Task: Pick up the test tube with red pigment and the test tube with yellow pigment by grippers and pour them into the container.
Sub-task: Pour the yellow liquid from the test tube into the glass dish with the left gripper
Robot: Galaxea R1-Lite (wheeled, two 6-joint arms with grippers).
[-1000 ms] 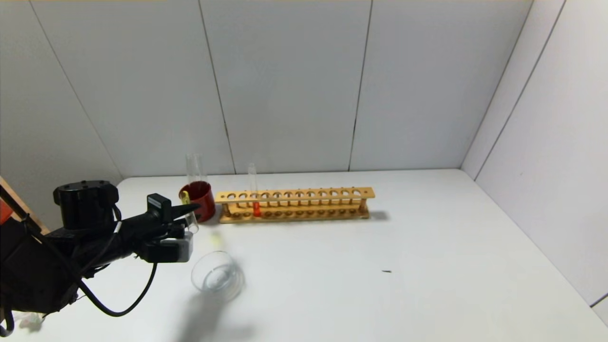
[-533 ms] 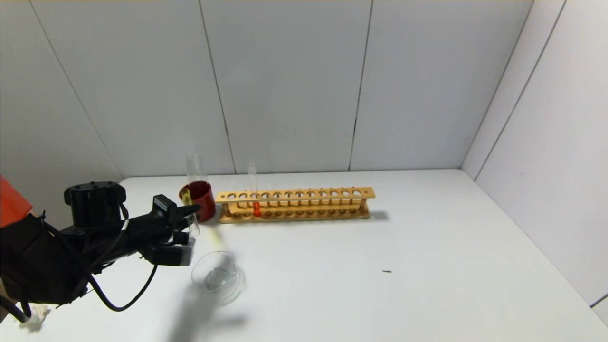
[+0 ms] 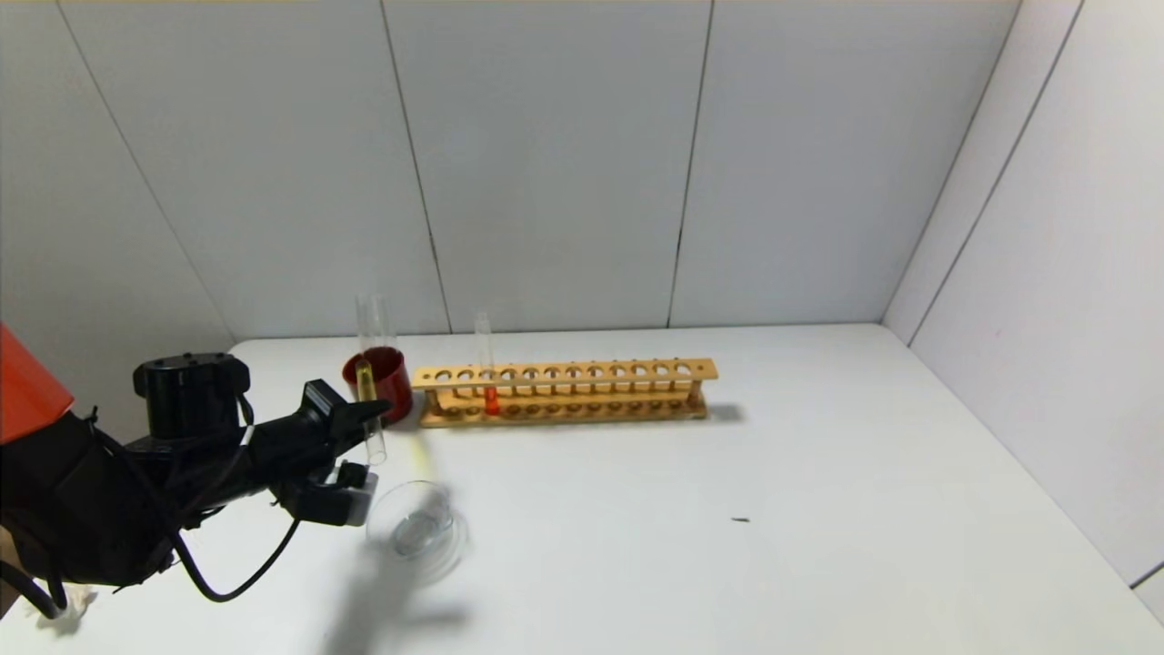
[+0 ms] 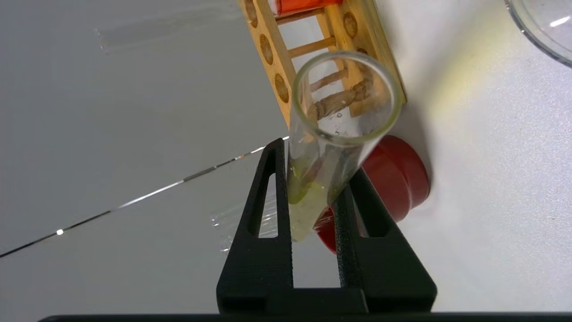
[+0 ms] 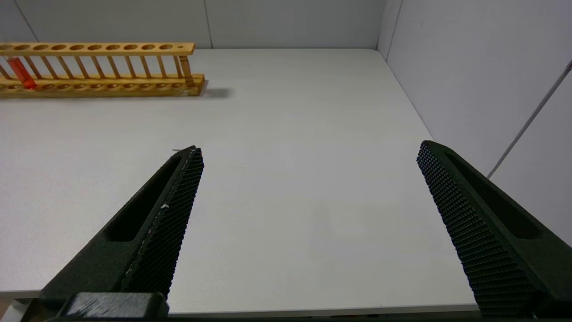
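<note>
1. Surface: a matte white table (image 3: 818,509) set in a corner of pale grey panelled walls (image 3: 546,164) with thin dark seams; one tiny dark speck (image 3: 740,520) lies on the table toward the right
2. Wooden rack (image 3: 564,391): one, long and light, two tiers of round holes, standing near the back wall
3. Test tube with red pigment (image 3: 486,364): one, slim clear glass, upright in the rack near its left end, orange-red liquid at its base
4. Test tube with yellow pigment (image 3: 369,409): one, clear glass with an open round mouth, yellowish liquid inside, held above the table in front of the red cup (image 3: 382,380)
5. Left gripper (image 3: 368,411): black tapered fingers (image 4: 268,214) clamped on the yellow tube from both sides
6. Two slim clear tubes rise out of the cup
7. Container (image 3: 416,529): one shallow round clear glass dish, on the table just in front of the left gripper
8. Right gripper (image 5: 308,214): textured black fingers spread wide apart, holding nothing, over bare table at the near right
</note>
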